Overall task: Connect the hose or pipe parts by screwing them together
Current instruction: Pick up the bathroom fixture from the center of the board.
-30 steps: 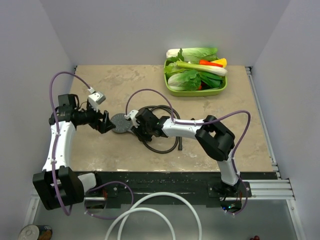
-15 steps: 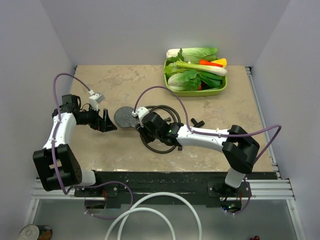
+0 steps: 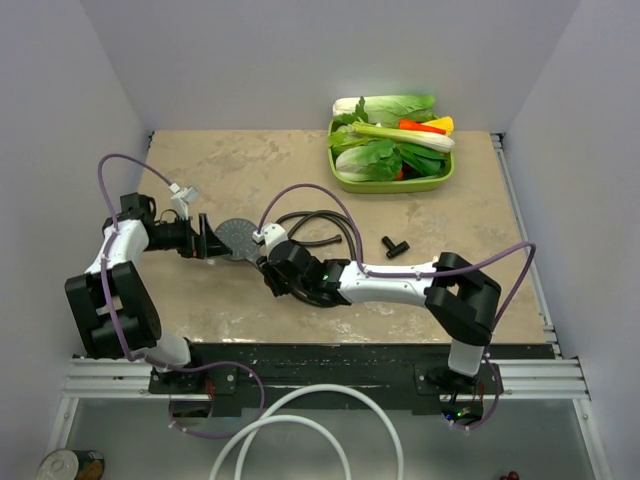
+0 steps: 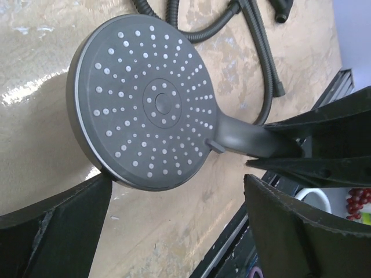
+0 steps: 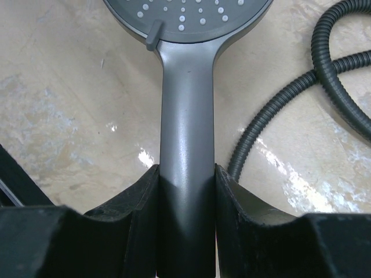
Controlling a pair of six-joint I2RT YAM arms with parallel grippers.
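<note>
The dark grey shower head [image 3: 238, 237] is held at the table's left-middle, its dotted disc face [image 4: 153, 104] turned toward my left gripper. My right gripper [image 5: 186, 174] is shut on its handle [image 5: 186, 110], one finger pressed on each side. In the top view the right gripper [image 3: 264, 259] sits just right of the disc. My left gripper [image 3: 207, 240] stands open just left of the disc. Its fingertips are spread wide near the disc's rim, with nothing between them [image 4: 177, 185]. The thin black hose [image 3: 322, 224] lies looped behind the right wrist [image 5: 342, 63]. The small black T-fitting [image 3: 393, 245] lies alone further right.
A green tray [image 3: 345, 183] of vegetables stands at the back right. A thick white hose [image 3: 300, 425] curls below the table's front rail [image 3: 320, 355]. A can [image 3: 70, 465] sits at the bottom left, off the table.
The right arm has lifted the shower head, uncovering the T-fitting. The left gripper has come down and turned to face the disc, still open.
</note>
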